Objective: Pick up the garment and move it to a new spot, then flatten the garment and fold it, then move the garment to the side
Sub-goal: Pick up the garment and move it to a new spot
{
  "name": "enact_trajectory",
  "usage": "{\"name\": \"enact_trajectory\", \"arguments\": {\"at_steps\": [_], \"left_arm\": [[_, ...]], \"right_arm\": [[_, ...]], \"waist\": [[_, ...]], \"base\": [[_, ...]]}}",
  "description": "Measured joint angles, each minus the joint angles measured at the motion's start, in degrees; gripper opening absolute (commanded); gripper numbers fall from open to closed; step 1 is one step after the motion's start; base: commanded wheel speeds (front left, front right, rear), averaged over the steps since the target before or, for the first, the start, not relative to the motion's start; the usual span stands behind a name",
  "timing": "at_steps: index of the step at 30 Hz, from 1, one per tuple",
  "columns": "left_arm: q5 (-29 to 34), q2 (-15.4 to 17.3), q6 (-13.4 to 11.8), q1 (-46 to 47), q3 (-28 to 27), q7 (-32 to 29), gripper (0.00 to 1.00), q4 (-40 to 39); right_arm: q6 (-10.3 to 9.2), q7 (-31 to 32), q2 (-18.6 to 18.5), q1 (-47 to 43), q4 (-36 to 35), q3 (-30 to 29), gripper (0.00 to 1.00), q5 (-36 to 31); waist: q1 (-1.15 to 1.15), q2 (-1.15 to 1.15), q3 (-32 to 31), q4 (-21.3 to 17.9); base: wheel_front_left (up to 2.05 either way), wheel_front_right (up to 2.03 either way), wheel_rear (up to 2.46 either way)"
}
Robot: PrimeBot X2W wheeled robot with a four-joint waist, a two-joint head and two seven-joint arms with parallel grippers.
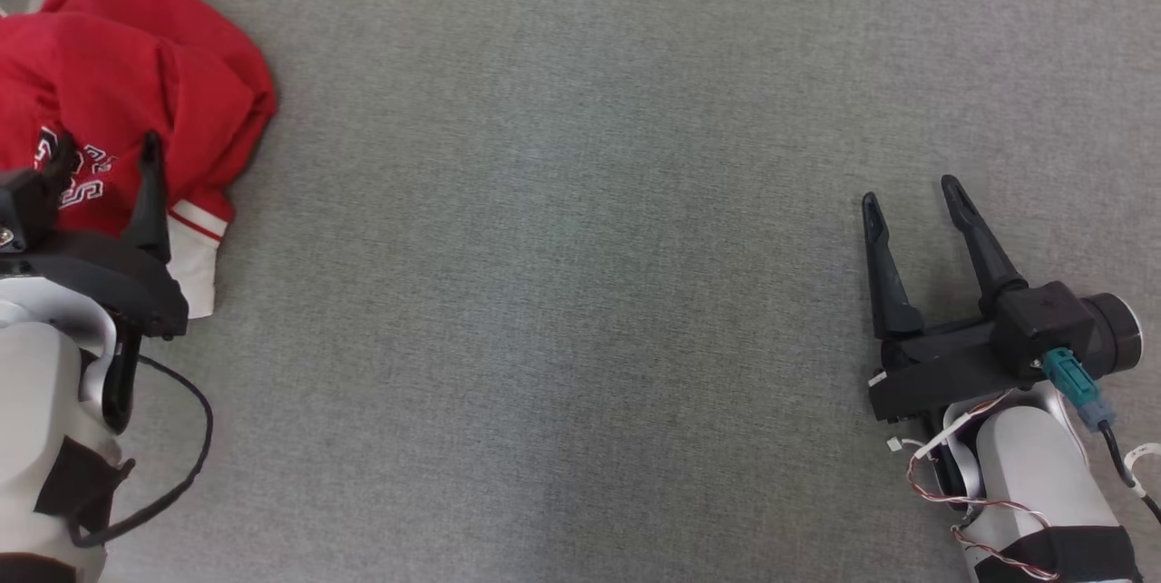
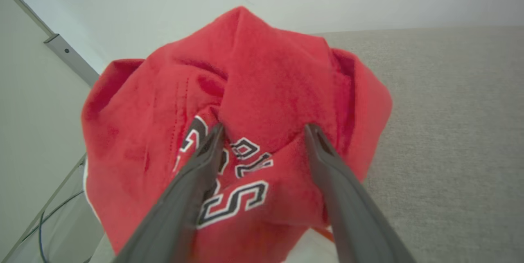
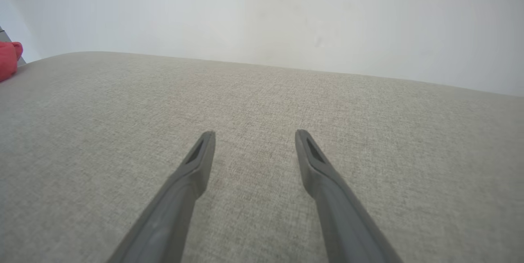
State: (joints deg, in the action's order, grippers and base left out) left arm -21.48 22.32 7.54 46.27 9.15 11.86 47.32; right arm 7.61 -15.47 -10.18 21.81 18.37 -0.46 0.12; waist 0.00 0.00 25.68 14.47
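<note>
A crumpled red garment (image 1: 136, 84) with black-and-white lettering and a white-striped cuff lies bunched at the far left of the grey fabric surface (image 1: 562, 275). My left gripper (image 1: 107, 152) is open over its lettered part, its fingers spread on either side of a raised red fold (image 2: 266, 107), tips resting against the cloth. In the left wrist view the left gripper (image 2: 264, 130) straddles the lettering. My right gripper (image 1: 912, 195) hovers open over bare surface at the lower right, far from the garment, with nothing between its fingers (image 3: 254, 134). A sliver of the red garment (image 3: 9, 60) shows at the right wrist view's left edge.
The garment sits near the surface's left edge, beyond which a pale wall, a grey rail (image 2: 69, 56) and a dark cable (image 2: 41, 230) appear. A black cable (image 1: 172, 474) loops from my left wrist. A white wall (image 3: 262, 13) rises behind the surface.
</note>
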Motion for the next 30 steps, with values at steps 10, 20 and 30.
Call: {"name": "enact_trajectory", "arguments": {"at_steps": [10,20,30], "left_arm": [[-4.9,0.8,0.0,2.7,3.0,-3.4,0.00,9.1],[-5.4,3.6,0.0,5.5,6.1,0.2,0.00,7.7],[-5.8,3.0,0.0,8.8,12.6,1.2,0.00,-3.1]], "right_arm": [[-0.03,0.1,0.0,-0.4,-0.4,0.1,1.00,-0.4],[-0.04,0.3,2.1,-3.2,1.1,-0.9,1.00,-0.9],[-0.04,0.3,4.9,-6.5,1.4,-0.8,1.00,-0.6]], "waist": [[0.01,0.01,-1.0,-1.9],[0.00,0.01,-5.1,-3.1],[-0.01,0.01,-10.9,-5.8]], "base": [[0.00,0.00,0.00],[0.00,0.00,0.00],[0.00,0.00,0.00]]}}
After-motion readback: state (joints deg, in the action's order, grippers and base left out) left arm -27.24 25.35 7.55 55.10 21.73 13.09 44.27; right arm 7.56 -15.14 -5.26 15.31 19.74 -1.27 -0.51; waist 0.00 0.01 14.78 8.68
